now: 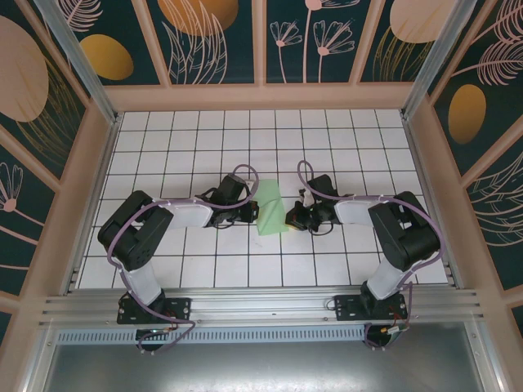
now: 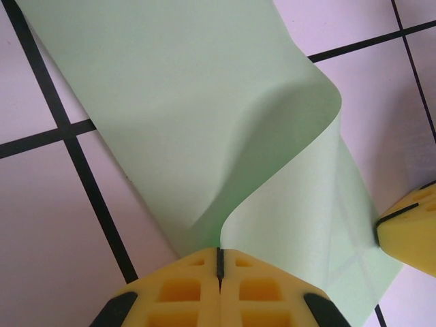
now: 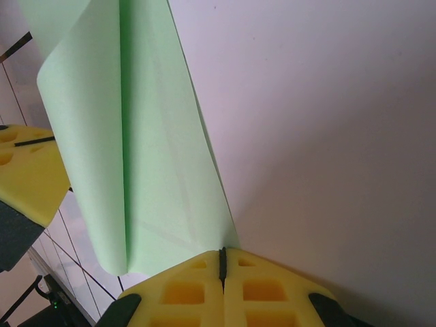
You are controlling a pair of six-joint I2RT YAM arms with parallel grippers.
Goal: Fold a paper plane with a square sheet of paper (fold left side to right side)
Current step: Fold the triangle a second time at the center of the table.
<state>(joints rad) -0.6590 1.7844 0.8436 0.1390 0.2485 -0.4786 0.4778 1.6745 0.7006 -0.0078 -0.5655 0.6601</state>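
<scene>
Where the two arms meet in the middle of the white tiled surface [image 1: 204, 139], the square sheet of paper [image 1: 270, 208] lies between them, seen from above as a narrow pale green strip standing slightly tilted. The left hand [image 1: 252, 214] is at its left edge and the right hand [image 1: 292, 217] at its right edge, near the strip's lower half.

In the left wrist view, the left hand [image 2: 219, 257] has its yellow fingers pressed together with only a thin seam between them, and the edge of the sheet [image 2: 204, 102] runs into that seam, so it is pinching the paper. From there the paper rises and rolls over in a soft, rounded bend with no flat crease, while the lower layer lies on the surface [image 2: 54, 238] across the dark grid lines. One fingertip [image 2: 409, 231] of the right hand touches the paper's right side.

In the right wrist view, the right hand [image 3: 222, 257] is likewise closed tight, with a corner of the sheet [image 3: 157, 170] caught at the seam of its yellow fingers. The paper curls up and away over the surface [image 3: 327, 136], its rolled side towards a yellow finger [image 3: 30, 177] of the left hand.
</scene>
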